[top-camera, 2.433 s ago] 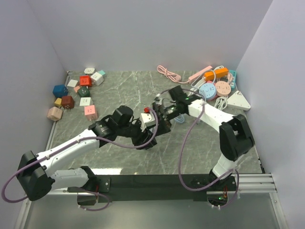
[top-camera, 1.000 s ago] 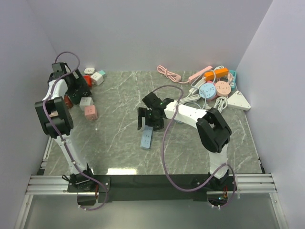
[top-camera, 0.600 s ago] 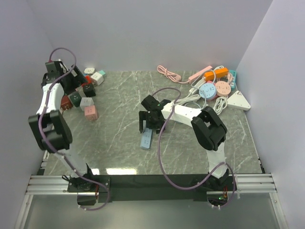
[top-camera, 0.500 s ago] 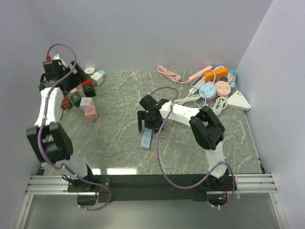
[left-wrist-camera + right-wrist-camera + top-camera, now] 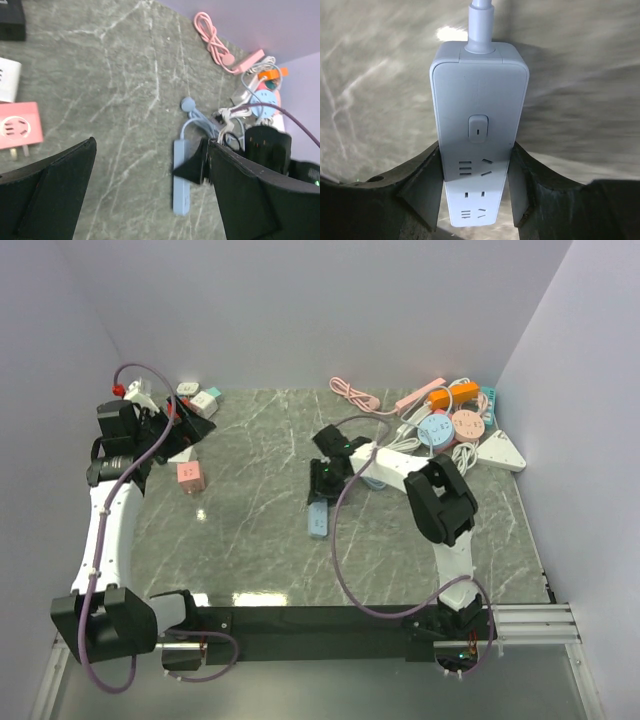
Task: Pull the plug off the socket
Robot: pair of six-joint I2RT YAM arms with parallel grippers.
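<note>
Near edge: both arm bases; the L arm climbs the left side, the R arm reaches fwd to mid-table. On the marble table (image 5: 250, 540), a bit right of centre, the pale blue power strip (image 5: 319, 520) lies flat, long axis near-to-far. The R gripper (image 5: 322, 496) is down over its far part. The wrist cam shows the 2 fingers (image 5: 425, 172) against the strip's 2 long sides, 1 per side, jaws closed in on it just below the rocker switch (image 5: 477, 128), w/ socket slots showing btwn them. The strip's cable (image 5: 197, 120) leaves the far end and curls off toward the back right. Left of the strip and well apart from it, a pink plug (image 5: 190, 476) sits by a white one on the table. Above and beside that, the L gripper (image 5: 148, 150) hangs raised at the left wall, fingers spread wide, gripping nothing; the table, strip and R gripper show btwn them. Far left corner: a few cube plugs (image 5: 205, 400), partly hidden by the L arm. Far right corner: a tangle of other strips and cords (image 5: 455, 420), w/ a pink cord (image 5: 352, 392) trailing left of it.
</note>
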